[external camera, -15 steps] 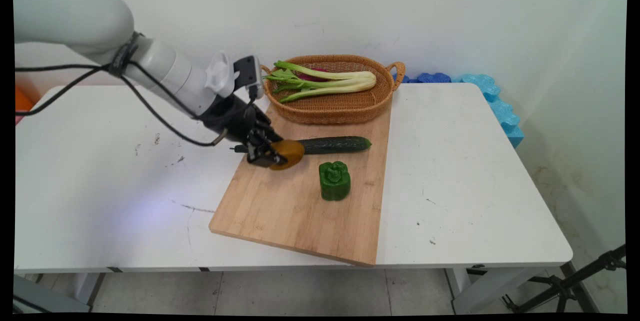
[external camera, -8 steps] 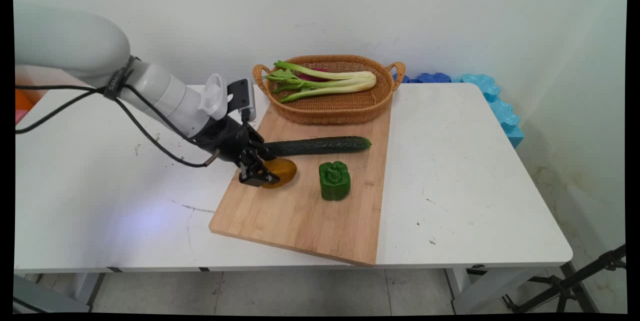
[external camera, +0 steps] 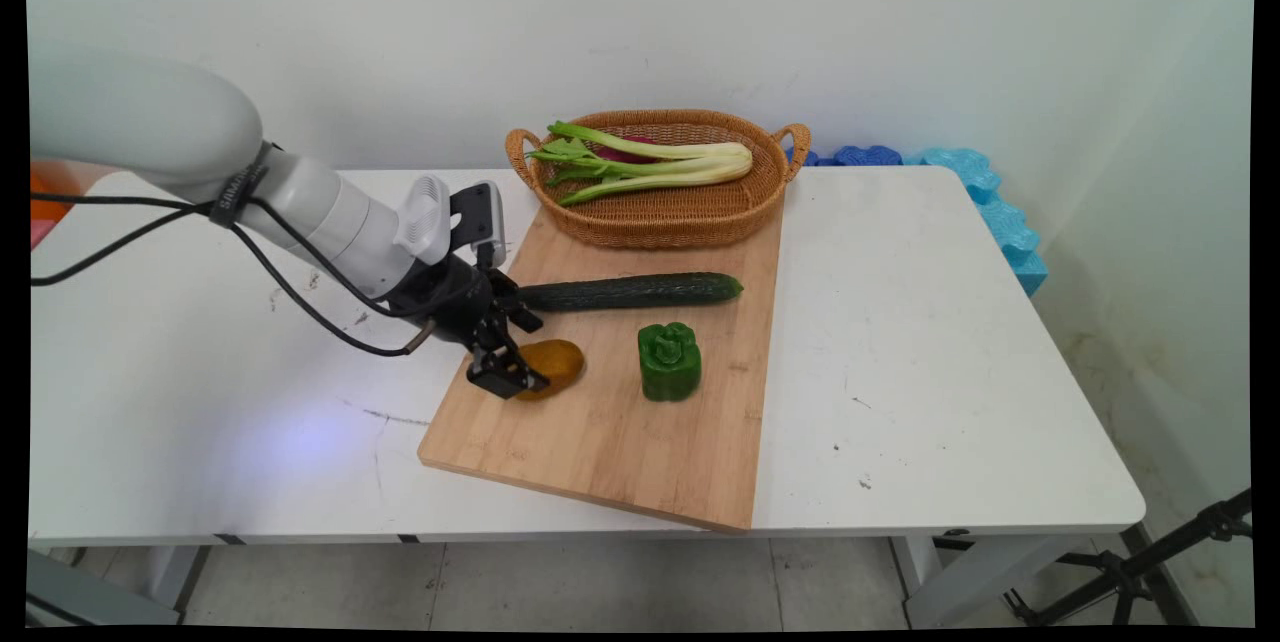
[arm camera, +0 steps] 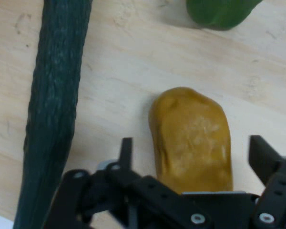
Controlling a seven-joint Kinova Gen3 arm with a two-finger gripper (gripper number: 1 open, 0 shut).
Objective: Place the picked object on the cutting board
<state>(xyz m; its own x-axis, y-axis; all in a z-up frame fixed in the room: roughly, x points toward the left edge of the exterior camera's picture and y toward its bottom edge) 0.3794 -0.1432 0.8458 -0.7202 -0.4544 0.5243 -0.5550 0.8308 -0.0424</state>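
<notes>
A yellow-brown potato (external camera: 551, 362) (arm camera: 193, 138) lies on the wooden cutting board (external camera: 600, 422) near its left edge. My gripper (external camera: 518, 354) (arm camera: 190, 152) is open just left of it, one finger on each side of the potato and neither touching it. A dark green cucumber (external camera: 630, 290) (arm camera: 55, 105) lies across the board just behind. A green bell pepper (external camera: 669, 360) (arm camera: 219, 12) stands upright to the right of the potato.
A wicker basket (external camera: 660, 212) at the board's far end holds a leafy green vegetable (external camera: 640, 164) and something purple beneath it. Blue foam pieces (external camera: 985, 197) lie at the table's far right corner. Black cables (external camera: 300, 252) hang from the arm.
The gripper carried the potato down and toward the near left, from beside the cucumber to the board. It then opened, and the potato now rests on the board.
</notes>
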